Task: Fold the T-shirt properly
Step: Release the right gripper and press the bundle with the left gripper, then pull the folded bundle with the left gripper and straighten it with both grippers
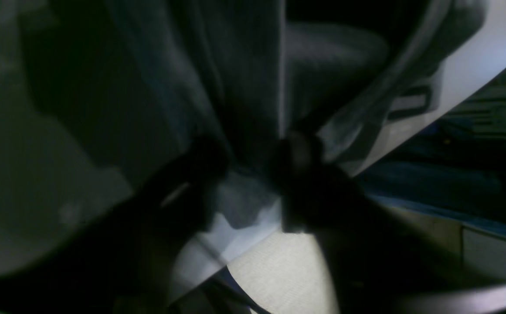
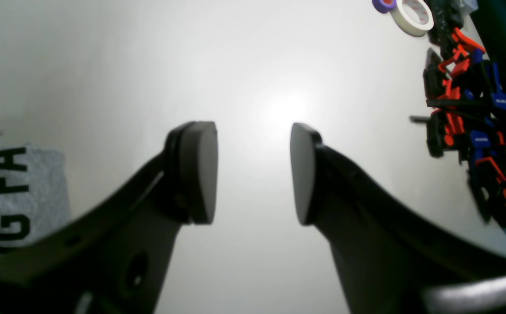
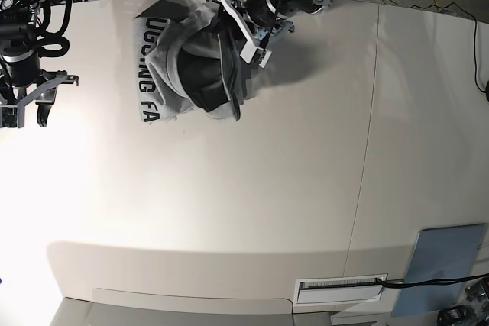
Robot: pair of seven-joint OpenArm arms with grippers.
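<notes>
Right pincer agape, empty, over table; left pincer pinching T-shirt fold.

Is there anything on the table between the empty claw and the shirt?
No. In the base view, only bare table lies between the right claw and the T-shirt.

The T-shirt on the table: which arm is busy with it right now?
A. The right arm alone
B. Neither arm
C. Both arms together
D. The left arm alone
D: in the base view the left gripper sits in the bunched grey T-shirt and lifts a fold, while the right gripper hangs open over bare table, off to the side of the cloth.
</notes>
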